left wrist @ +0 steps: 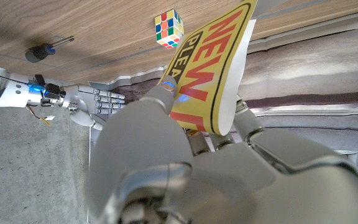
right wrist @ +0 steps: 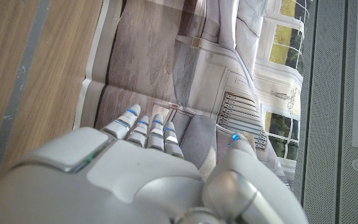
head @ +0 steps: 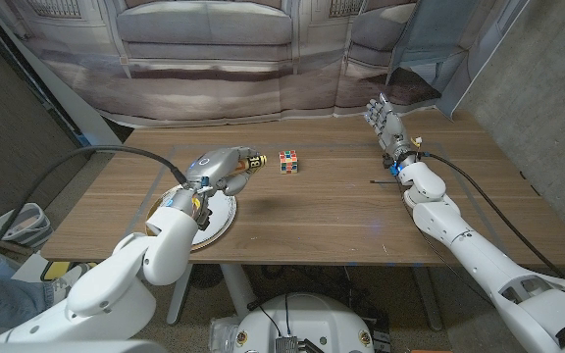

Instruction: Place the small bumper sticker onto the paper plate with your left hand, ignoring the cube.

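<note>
Where the head view looks down on the wooden surface (head: pixel 341 211), the left hand (head: pixel 219 172) holds one small bumper sticker (head: pixel 252 162), seen edge-on as a yellow strip with dark marks jutting from the fingers toward the cube. Hand and sticker sit above the far rim of one white paper plate (head: pixel 222 218), which lies near the surface's left front. One multicoloured cube (head: pixel 288 163) stands just beside the sticker's tip, apart from it. One small dark tool (head: pixel 385 180) lies near the right wrist. Right hand (head: pixel 385 123) points level toward the far side, near the far right edge, fingers straight and close together, holding nothing.

Left wrist view: sticker (left wrist: pixel 213 68) is yellow with a black border line, red capitals reading "NEW" and black lettering beside them, white on its back face. It is pinched between the thumb and fingers (left wrist: pixel 166 93) of the left hand (left wrist: pixel 191 155). One cube (left wrist: pixel 169 28), one screwdriver-like tool (left wrist: pixel 42 51), and the right hand (left wrist: pixel 95 102) also show.

Right wrist view: right hand (right wrist: pixel 160 168), fingers (right wrist: pixel 145 130) side by side, thumb apart, nothing held.
</note>
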You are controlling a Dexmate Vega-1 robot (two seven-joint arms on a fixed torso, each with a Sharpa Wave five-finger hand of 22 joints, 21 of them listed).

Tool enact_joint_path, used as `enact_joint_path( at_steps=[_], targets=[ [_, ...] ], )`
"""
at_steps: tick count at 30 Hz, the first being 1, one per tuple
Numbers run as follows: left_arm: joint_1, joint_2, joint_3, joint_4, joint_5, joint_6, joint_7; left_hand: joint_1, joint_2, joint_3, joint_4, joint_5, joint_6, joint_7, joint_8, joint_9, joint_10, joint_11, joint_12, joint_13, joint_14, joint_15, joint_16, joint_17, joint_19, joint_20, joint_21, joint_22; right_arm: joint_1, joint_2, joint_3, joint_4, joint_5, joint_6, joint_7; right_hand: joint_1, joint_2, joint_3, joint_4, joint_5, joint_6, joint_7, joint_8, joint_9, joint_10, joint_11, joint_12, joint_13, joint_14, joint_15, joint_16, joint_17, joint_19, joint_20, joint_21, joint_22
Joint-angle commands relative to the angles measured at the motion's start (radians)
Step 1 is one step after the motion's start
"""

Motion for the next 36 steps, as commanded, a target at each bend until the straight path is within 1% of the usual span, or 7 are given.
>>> enact_joint_path(
  at_steps=[1, 9, 12, 18, 27, 30, 36],
  targets=[
    [0.063, 0.016, -0.054, -0.019, -0.03, 0.017, 0.037, 0.002, -0.005, 0.009, 0.003, -0.001, 0.01, 0.003, -0.003, 0.004, 0.008, 0.0, -0.001, 0.002, 0.009, -0.063, -0.001, 0.004, 0.002, 0.002, 0.007, 0.002, -0.02, -0.007, 0.0, -0.031, -0.005, -0.013, -0.016, 0.003, 0.008, -0.002, -0.002, -0.004, 0.003, -0.004, 0.0, 0.002, 0.012, -0.001, 0.0, 0.004, 0.007, 0.003, 0.001, 0.003, 0.009, -0.006, -0.002, 0.003],
    [0.1, 0.021, -0.1, -0.017, -0.066, -0.007, 0.063, 0.002, -0.005, 0.009, 0.003, -0.002, 0.012, 0.001, -0.003, 0.004, 0.011, 0.001, -0.001, 0.002, 0.01, -0.063, -0.002, 0.004, 0.002, 0.0, 0.009, 0.002, -0.03, -0.016, 0.003, -0.047, -0.005, -0.016, -0.023, 0.003, 0.008, -0.002, -0.002, -0.004, 0.002, -0.003, -0.001, 0.002, 0.012, -0.001, 0.0, 0.004, 0.006, 0.002, 0.001, 0.003, 0.01, -0.006, -0.002, 0.003],
    [0.121, 0.013, -0.127, -0.012, -0.091, -0.02, 0.072, 0.002, -0.005, 0.009, 0.003, -0.002, 0.016, 0.0, -0.002, 0.004, 0.012, -0.001, -0.001, 0.002, 0.012, -0.065, -0.001, 0.004, 0.003, 0.0, 0.009, 0.002, -0.03, -0.016, 0.003, -0.045, -0.005, -0.016, -0.021, 0.003, 0.008, -0.003, -0.002, -0.004, 0.002, -0.004, -0.001, 0.002, 0.012, -0.001, 0.0, 0.004, 0.007, 0.003, 0.001, 0.003, 0.01, -0.006, -0.002, 0.003],
    [0.148, 0.014, -0.156, -0.013, -0.106, -0.018, 0.081, 0.0, -0.006, 0.008, 0.004, -0.002, 0.02, -0.004, -0.001, 0.004, 0.015, -0.003, 0.0, 0.002, 0.015, -0.066, 0.0, 0.004, 0.003, 0.0, 0.01, 0.002, -0.024, -0.01, -0.001, -0.032, -0.004, -0.017, -0.015, 0.002, 0.009, -0.003, -0.003, -0.004, 0.003, -0.003, 0.0, 0.002, 0.012, -0.001, 0.0, 0.004, 0.007, 0.002, 0.001, 0.003, 0.01, -0.006, -0.002, 0.003],
    [0.204, -0.001, -0.243, -0.009, -0.16, -0.061, 0.084, 0.001, -0.006, 0.008, 0.004, -0.002, 0.021, -0.004, -0.002, 0.004, 0.017, -0.002, 0.0, 0.002, 0.017, -0.069, 0.0, 0.005, 0.004, -0.001, 0.011, 0.002, -0.015, -0.005, -0.004, -0.019, -0.004, -0.014, -0.009, 0.002, 0.009, -0.004, -0.003, -0.004, 0.003, -0.003, 0.0, 0.002, 0.013, -0.001, 0.0, 0.004, 0.006, 0.003, 0.001, 0.003, 0.01, -0.006, -0.002, 0.003],
    [0.207, 0.008, -0.245, -0.024, -0.144, -0.027, 0.07, 0.001, -0.007, 0.008, 0.003, -0.002, 0.021, -0.004, -0.002, 0.004, 0.017, -0.002, 0.0, 0.002, 0.017, -0.069, 0.0, 0.005, 0.005, -0.002, 0.012, 0.002, -0.011, -0.003, -0.004, -0.015, -0.004, -0.013, -0.007, 0.003, 0.01, -0.004, -0.003, -0.004, 0.003, -0.003, 0.0, 0.002, 0.012, 0.0, 0.0, 0.004, 0.006, 0.003, 0.0, 0.003, 0.01, -0.006, -0.002, 0.003],
    [0.23, 0.009, -0.259, -0.043, -0.128, 0.007, 0.065, 0.001, -0.008, 0.008, 0.003, -0.002, 0.024, -0.008, -0.001, 0.004, 0.02, -0.003, 0.001, 0.002, 0.017, -0.071, -0.001, 0.005, 0.005, -0.003, 0.012, 0.002, -0.005, 0.0, -0.005, -0.006, -0.001, -0.012, -0.002, 0.003, 0.01, -0.005, -0.004, -0.004, 0.002, -0.004, -0.001, 0.002, 0.012, 0.0, 0.0, 0.004, 0.006, 0.003, 0.001, 0.003, 0.01, -0.006, -0.002, 0.003]
  ],
)
